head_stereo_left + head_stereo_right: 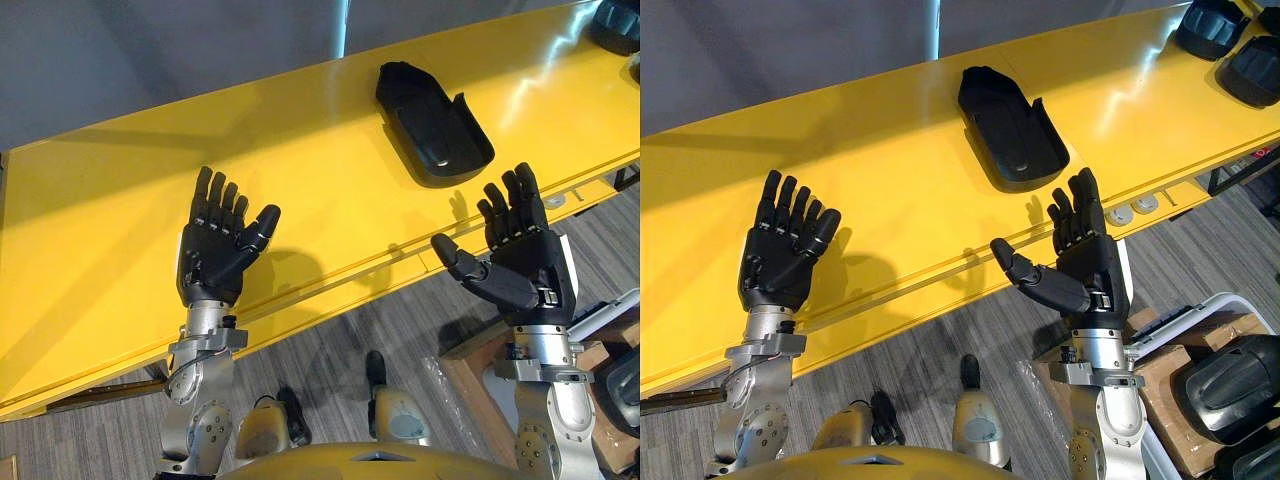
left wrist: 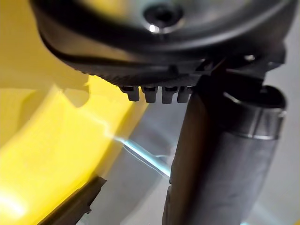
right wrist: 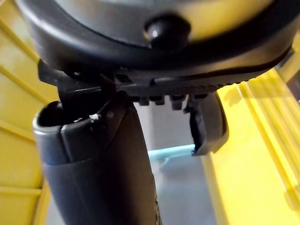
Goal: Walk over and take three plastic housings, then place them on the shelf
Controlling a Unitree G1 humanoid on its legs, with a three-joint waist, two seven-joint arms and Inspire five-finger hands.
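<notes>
**Left hand** (image 1: 215, 250): fingers straight and spread, thumb out, palm turned up toward the head camera. It holds nothing. It hovers over the yellow shelf (image 1: 90, 230), close to the shelf's front edge.

**Right hand** (image 1: 522, 258): likewise fully open, fingers straight, thumb stretched toward the left hand, empty. It sits at the shelf's front edge, with the fingers over the yellow top and the wrist over the grey plank floor (image 1: 380, 330).

**Black plastic housing** (image 1: 432, 125): lies on the shelf, hollow side up. It is just beyond the right hand's fingertips and a little toward the left hand's side. It touches neither hand and is nearer the right.

**Second dark housing** (image 1: 1210, 27) and **third dark housing** (image 1: 1252, 70): on the shelf, well beyond the right hand and to its outer side, close to each other.

**Fourth dark housing** (image 1: 1237, 385): low down, on the outer side of the right wrist, next to cardboard (image 1: 1165, 385) on the floor.
</notes>
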